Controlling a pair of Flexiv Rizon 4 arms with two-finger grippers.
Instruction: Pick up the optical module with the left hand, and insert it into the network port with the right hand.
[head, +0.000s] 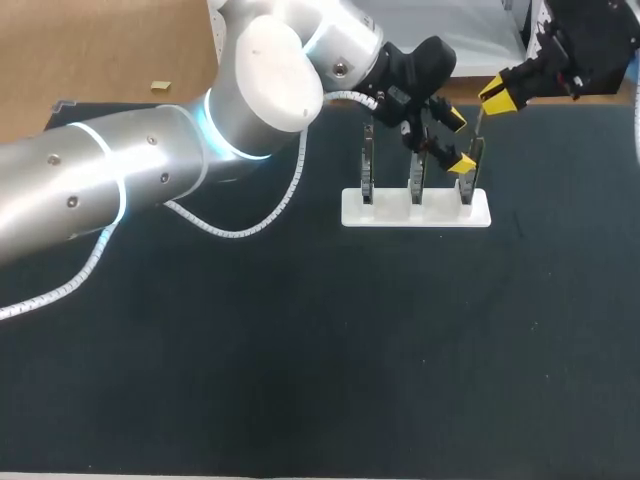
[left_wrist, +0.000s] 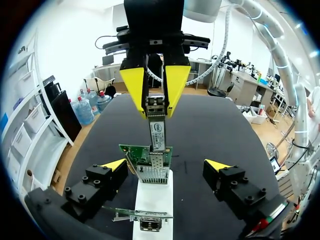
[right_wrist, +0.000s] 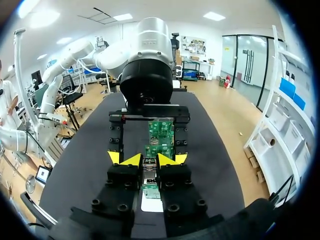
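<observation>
Hanging upright, the optical module (left_wrist: 157, 131) is clamped at its upper end between the two yellow fingers of the right gripper (left_wrist: 156, 106). Its lower end sits at the mouth of the network port (left_wrist: 152, 170), a metal cage on a green circuit card (left_wrist: 131, 151). Whether it has entered the cage cannot be told. The card stands on edge in a white stand (left_wrist: 154, 197) on the dark table (left_wrist: 215, 125), with another card nearer the left wrist camera.

The left gripper (left_wrist: 165, 164) is well above the table, its fingers spread wide on either side of the card, touching nothing and holding nothing.

Judging from this, the pick-up and hand-over are done and the insertion is in hand. The next move calls for a straight push down, keeping the module in line with the cage so it seats without bending the card.
</observation>
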